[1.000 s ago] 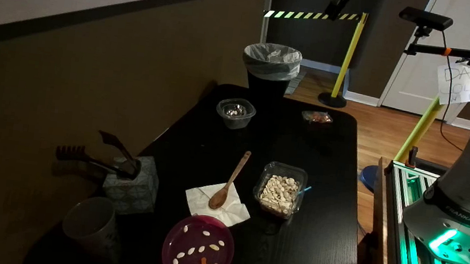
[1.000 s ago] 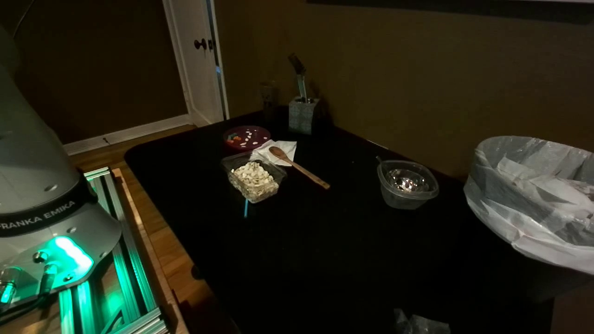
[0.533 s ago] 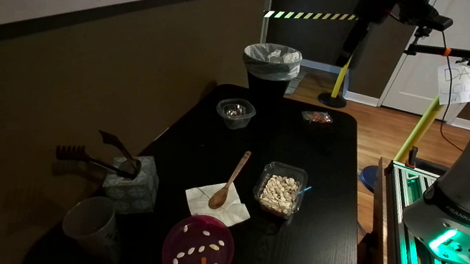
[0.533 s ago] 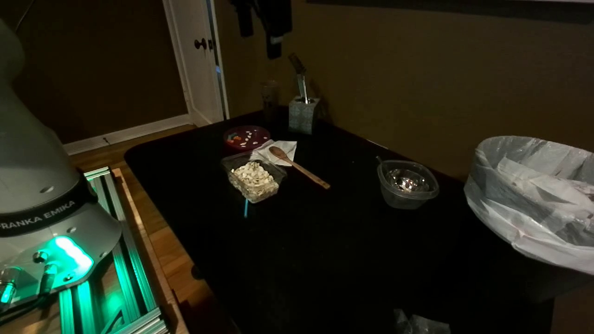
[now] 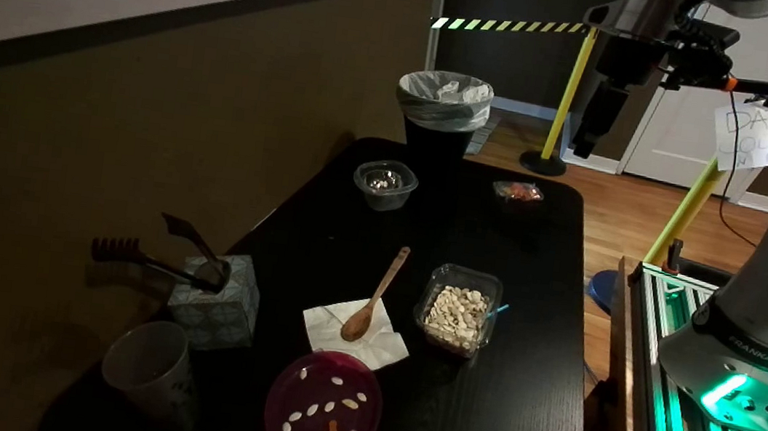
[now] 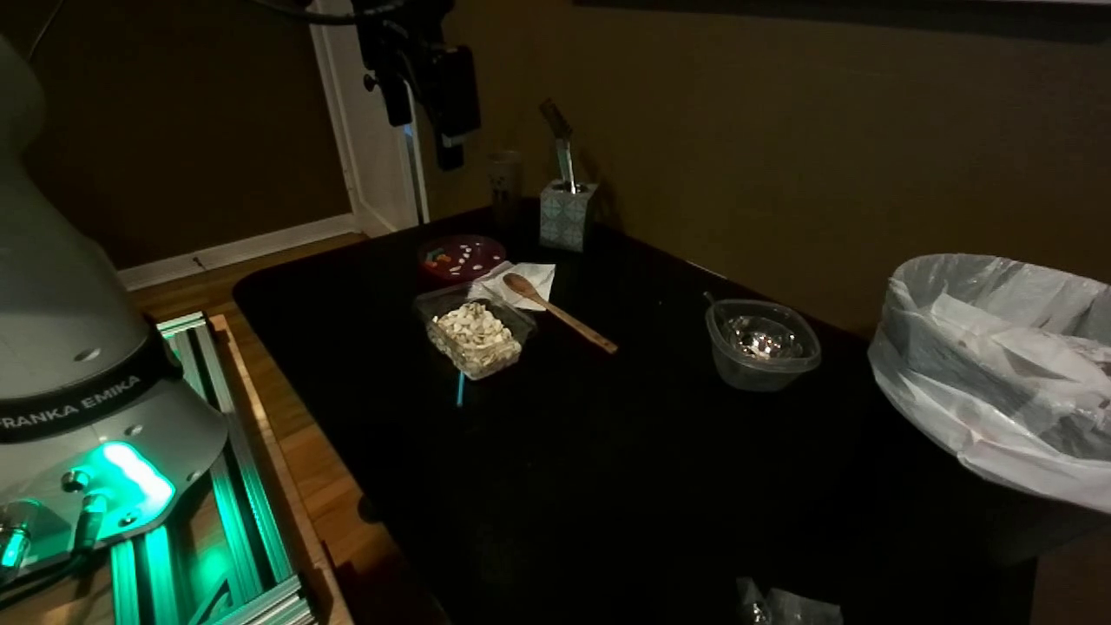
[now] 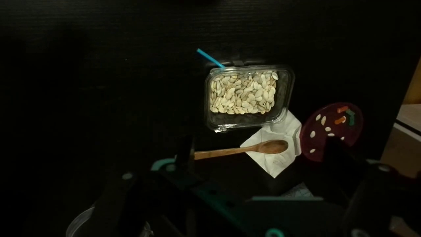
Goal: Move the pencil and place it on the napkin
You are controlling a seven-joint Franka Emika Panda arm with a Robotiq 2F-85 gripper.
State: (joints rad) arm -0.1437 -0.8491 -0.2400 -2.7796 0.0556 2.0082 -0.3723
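I cannot make out a pencil. A thin blue stick (image 5: pixel 498 310) pokes out beside the clear container of seeds (image 5: pixel 458 311); it also shows in the wrist view (image 7: pixel 210 58). The white napkin (image 5: pixel 323 319) lies flat on the dark table. A wooden spoon (image 5: pixel 357 323) rests with its bowl on the napkin (image 7: pixel 274 168) and its handle on the table. My gripper (image 6: pixel 425 143) hangs high above the table, touching nothing. In the wrist view the gripper (image 7: pixel 262 141) is open, its dark fingers wide apart with nothing held between them.
A dark red plate (image 5: pixel 281 430) with seeds and candies touches the napkin's edge. A tissue box (image 5: pixel 214 315) with upright utensils and a cup (image 5: pixel 149 370) stand by the wall. A clear bowl (image 5: pixel 386 197), a candy packet (image 5: pixel 519 191) and a lined bin (image 5: pixel 443 106) are at the far end.
My gripper has come down from the top edge into both exterior views and moved sideways over the table. The spoon, napkin, container and blue stick have not moved.
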